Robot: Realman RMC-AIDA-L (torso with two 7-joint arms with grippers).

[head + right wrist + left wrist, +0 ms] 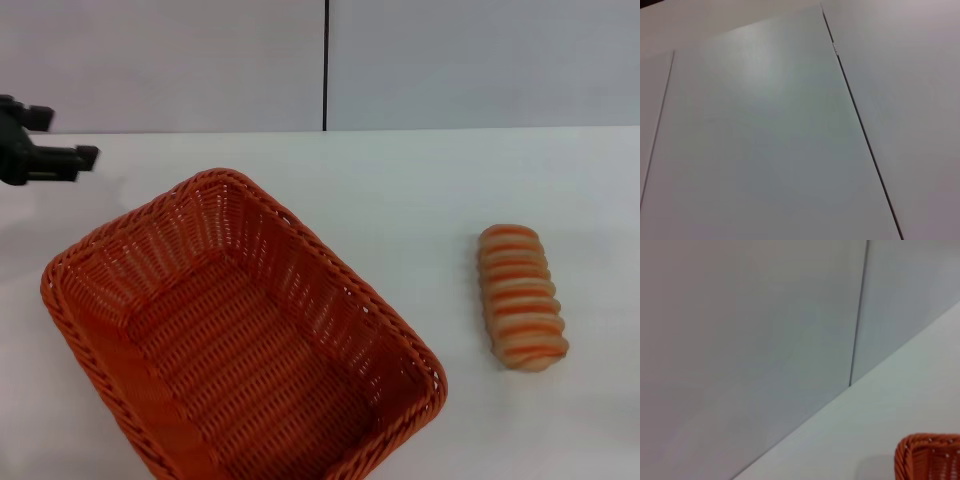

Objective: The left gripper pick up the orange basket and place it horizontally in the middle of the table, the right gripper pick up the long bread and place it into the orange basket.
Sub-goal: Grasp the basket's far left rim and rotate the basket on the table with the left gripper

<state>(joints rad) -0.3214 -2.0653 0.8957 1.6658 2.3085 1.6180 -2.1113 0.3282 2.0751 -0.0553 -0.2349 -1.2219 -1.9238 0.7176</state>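
1. The orange basket (240,345) is found on the table (420,190) toward the front left, set at a slant to the table's edges, with its near end cut off by the front of the head view. It is judged not yet placed horizontally in the middle.

2. The basket is seen to be empty.

3. The left gripper (60,155) is seen at the far left edge of the table, near the back, well apart from the basket's rim. Nothing is grasped by it; its fingers are parted.

4. In the left wrist view only a corner of the basket is caught, beside the grey wall (750,340); no contact with the basket is shown.

5. The long bread (521,297) is seen lying on the table's right side, well apart from the basket, its length running roughly front to back. It appears untouched.

6. The right gripper is not shown in any view; only wall panels are seen from its wrist.

7. Both steps are therefore judged to remain: the basket's pickup and straightening, then the bread's transfer into it.
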